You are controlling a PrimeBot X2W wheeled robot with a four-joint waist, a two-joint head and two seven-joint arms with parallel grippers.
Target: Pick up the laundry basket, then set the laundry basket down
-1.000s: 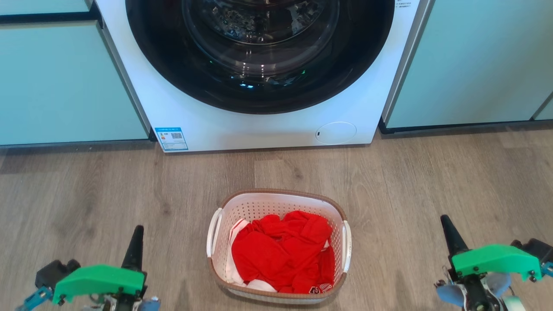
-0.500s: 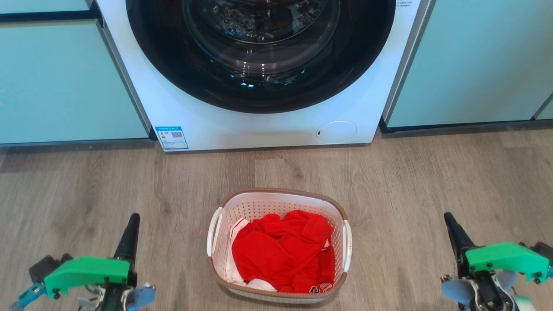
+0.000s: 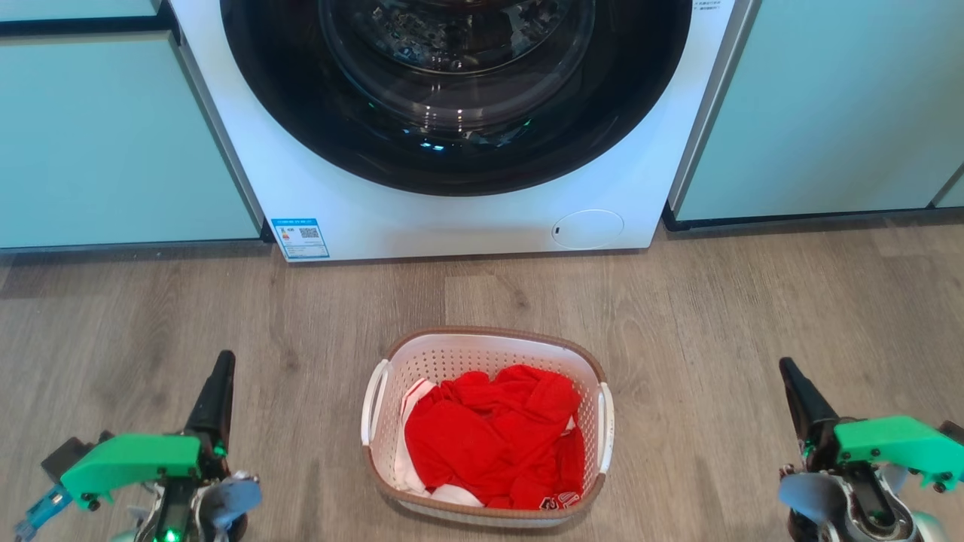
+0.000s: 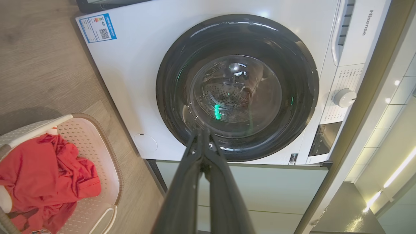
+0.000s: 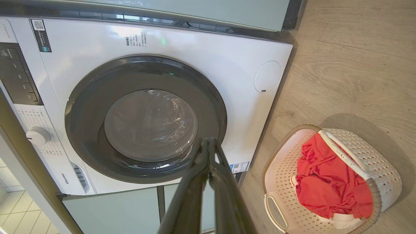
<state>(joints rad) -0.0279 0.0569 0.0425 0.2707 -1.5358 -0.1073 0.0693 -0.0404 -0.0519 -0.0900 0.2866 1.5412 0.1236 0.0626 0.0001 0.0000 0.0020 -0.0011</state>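
Head view: the small white perforated plastic laundry basket, rimmed in brown woven-look trim and fitted with white side handles, is seen standing on the floor just in front of the white front-loading washing machine, below its round dark glass door. A crumpled red garment with some white cloth is held inside it. Compared with a second ago, the left gripper has been carried outward, away from the basket, and its tip is now reached further toward the washing machine; the right gripper has been shifted likewise, though less. The basket has been left where it was before the machine. In the wrist views both pairs of long dark fingers are shown pressed together to the tips, with nothing caught between them, and are aimed at the machine's door. Neither gripper is touching the basket. The floor is laid in grey-brown wood-look planks. Pale green flat cabinet fronts are set on both sides of the washing machine, and a small blue label is stuck at the machine's lower corner.
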